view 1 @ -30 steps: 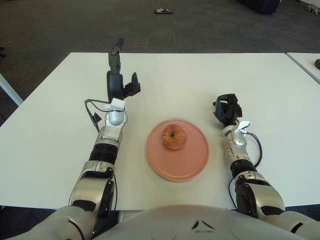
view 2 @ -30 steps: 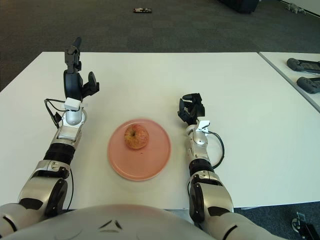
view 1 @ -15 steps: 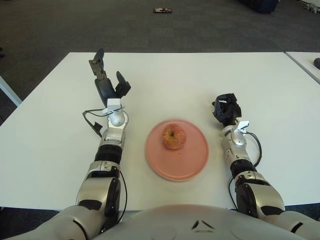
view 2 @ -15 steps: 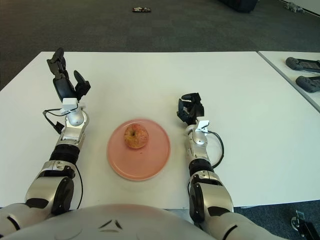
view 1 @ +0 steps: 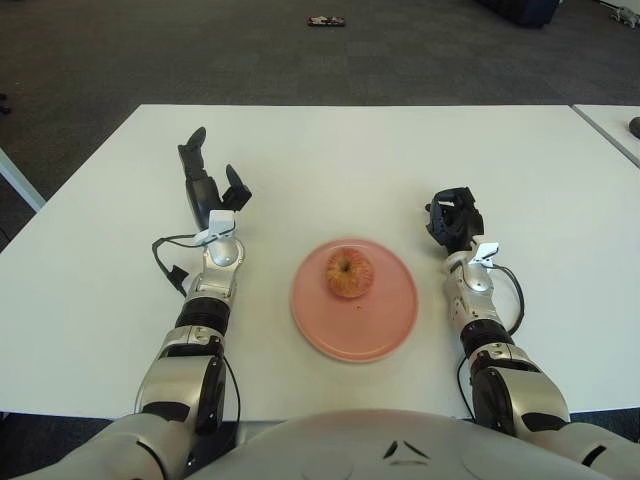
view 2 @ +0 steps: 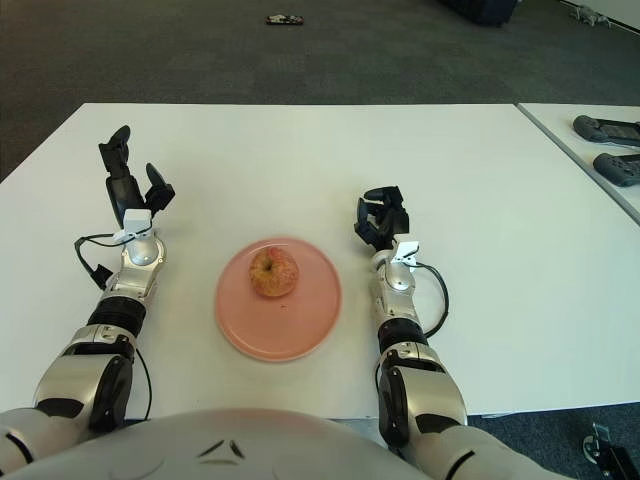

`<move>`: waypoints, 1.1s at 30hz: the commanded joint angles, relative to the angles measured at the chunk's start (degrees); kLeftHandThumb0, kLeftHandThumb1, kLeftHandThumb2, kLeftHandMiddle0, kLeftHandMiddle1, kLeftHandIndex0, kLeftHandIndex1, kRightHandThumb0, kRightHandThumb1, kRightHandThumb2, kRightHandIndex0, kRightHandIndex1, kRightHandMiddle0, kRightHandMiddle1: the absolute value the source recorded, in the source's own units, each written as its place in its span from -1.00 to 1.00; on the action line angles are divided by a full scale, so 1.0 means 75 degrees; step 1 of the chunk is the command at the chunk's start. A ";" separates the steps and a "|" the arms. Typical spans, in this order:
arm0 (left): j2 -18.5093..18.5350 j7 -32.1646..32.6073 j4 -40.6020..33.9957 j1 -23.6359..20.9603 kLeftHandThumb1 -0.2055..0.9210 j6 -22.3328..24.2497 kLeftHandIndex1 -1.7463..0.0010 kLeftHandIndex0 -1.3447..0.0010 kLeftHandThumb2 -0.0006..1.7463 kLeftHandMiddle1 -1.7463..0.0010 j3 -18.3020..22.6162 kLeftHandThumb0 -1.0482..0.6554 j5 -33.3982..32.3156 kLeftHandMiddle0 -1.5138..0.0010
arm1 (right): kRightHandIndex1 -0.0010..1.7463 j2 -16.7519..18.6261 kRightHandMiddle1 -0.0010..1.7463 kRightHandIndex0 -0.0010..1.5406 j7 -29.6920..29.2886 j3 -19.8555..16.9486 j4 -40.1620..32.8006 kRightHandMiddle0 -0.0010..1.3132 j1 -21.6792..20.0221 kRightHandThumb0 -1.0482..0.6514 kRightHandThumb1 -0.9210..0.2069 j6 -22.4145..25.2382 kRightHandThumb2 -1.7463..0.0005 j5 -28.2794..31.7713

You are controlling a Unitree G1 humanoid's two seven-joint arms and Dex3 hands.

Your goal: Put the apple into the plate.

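One apple point(view 1: 348, 274) sits inside the single pink plate point(view 1: 392, 325), a little left of the plate's middle. My left hand point(view 1: 208, 183) shows left of the plate, fingers spread, holding nothing. My right hand point(view 1: 453, 219) shows right of it, fingers curled, empty.

A red-and-yellow apple point(view 1: 348, 274) is seen sitting upright on a round, shallow pink plate point(view 1: 389, 325), with its stem dimple turned upward. It is placed slightly toward the far-left part of the plate's surface, well inside the rim, and is touched by nothing else. The plate is laid flat on the white table point(view 1: 330, 160), near the front edge.
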 commanded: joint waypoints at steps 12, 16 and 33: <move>0.0477 -0.1233 -0.0296 0.0456 1.00 0.0787 0.12 1.00 0.15 0.41 -0.0158 -0.82 -0.0217 0.88 | 0.67 0.0136 1.00 -0.38 -0.0077 0.0010 0.0236 -0.61 0.0411 0.23 -0.53 0.0380 0.07 0.0020; 0.0662 -0.1759 -0.0351 0.0686 1.00 0.1141 0.17 1.00 0.12 0.42 -0.0112 -0.79 -0.0419 0.90 | 0.67 0.0140 1.00 -0.38 -0.0071 0.0008 0.0227 -0.61 0.0419 0.23 -0.53 0.0377 0.07 0.0026; 0.0671 -0.3200 -0.0140 0.0807 1.00 0.1517 0.35 1.00 0.08 0.67 0.0016 -0.75 -0.1327 0.86 | 0.68 0.0178 1.00 -0.38 0.0018 -0.0022 0.0264 -0.62 0.0411 0.23 -0.53 0.0339 0.07 0.0096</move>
